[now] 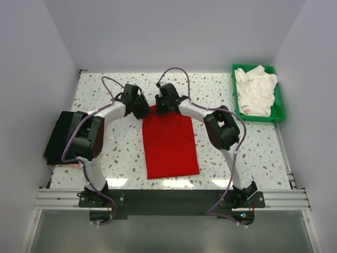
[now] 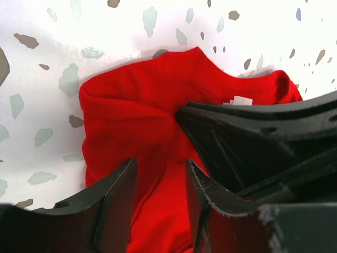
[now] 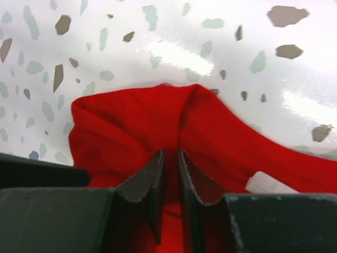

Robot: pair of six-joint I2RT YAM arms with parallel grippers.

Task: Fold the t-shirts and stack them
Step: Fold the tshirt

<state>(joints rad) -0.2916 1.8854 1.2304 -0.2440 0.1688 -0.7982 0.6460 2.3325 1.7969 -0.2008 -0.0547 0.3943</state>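
- Step in hand, as I judge it: folding the red t-shirt point(image 1: 169, 142); it lies in the middle of the surface point(image 1: 121, 153) as a narrow upright oblong, sleeves not showing, so the lengthwise folds look done and the crosswise fold is due.
- Both arms reach to the shirt's far, collar end; the left gripper point(image 1: 141, 108) and right gripper point(image 1: 163, 105) sit close side by side there, with the neck label point(image 3: 266, 183) just beside the right one.
- Right jaws: nearly pressed together, only a thin slit between them, pinching a raised ridge of red cloth; the fabric gathers in creases towards them.
- Left jaws: part spread, standing astride a band of red cloth; whether they press on it or merely straddle it I cannot tell.
- Next move, in my view: a firm hold on both collar corners, then an even carry of that edge towards the near hem, both sides level so the fold lands square.
- Waiting: the black t-shirt point(image 1: 58, 137) at the left edge of the surface, partly overhanging; the white t-shirts point(image 1: 255, 92) heaped in the green tray point(image 1: 280, 103) at the far right, well apart from the red one.
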